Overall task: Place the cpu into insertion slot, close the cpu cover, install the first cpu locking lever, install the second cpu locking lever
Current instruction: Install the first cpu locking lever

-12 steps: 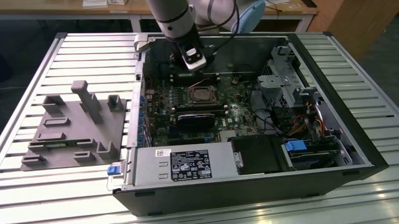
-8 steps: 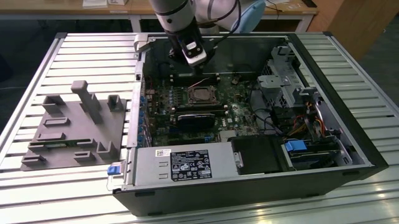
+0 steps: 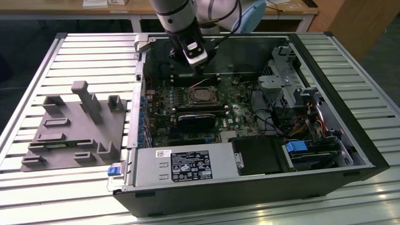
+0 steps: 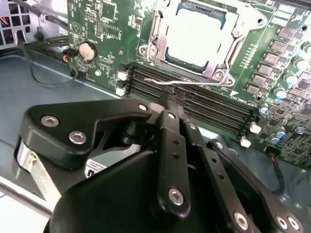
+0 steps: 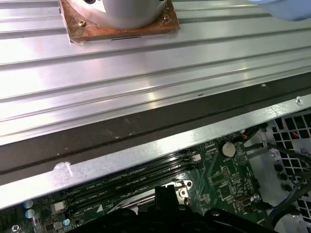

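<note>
Our claw (image 3: 199,64) hangs over the far side of the open computer case (image 3: 250,192). In the second wrist view it is clenched to one narrow black tip, which sits just beside a thin silvery locking lever (image 4: 158,82). We cannot tell whether the tip touches that rod. We count one such free rod. Its long axis runs along the memory slots (image 4: 194,97), of which there are four as far as we can count.

Starting at the exterior view's left, one grey fixture (image 3: 75,126) lies on the slatted table (image 3: 37,187), just beside the case.

Inside the case, on the green board (image 4: 97,39), we see one insertion slot (image 3: 191,96), on the near side of the claw. The one cpu (image 4: 197,36) lies flat in it with its pale top up and its edges square to the rim. Being square, it has no long axis. One cpu cover (image 4: 234,43) lies flat around it, and the chip shows through its window.

Nearer than the slot sits one black block (image 3: 196,121), and nearer again the power supply (image 3: 181,166). At the exterior view's right stands the drive cage (image 3: 281,84).
</note>
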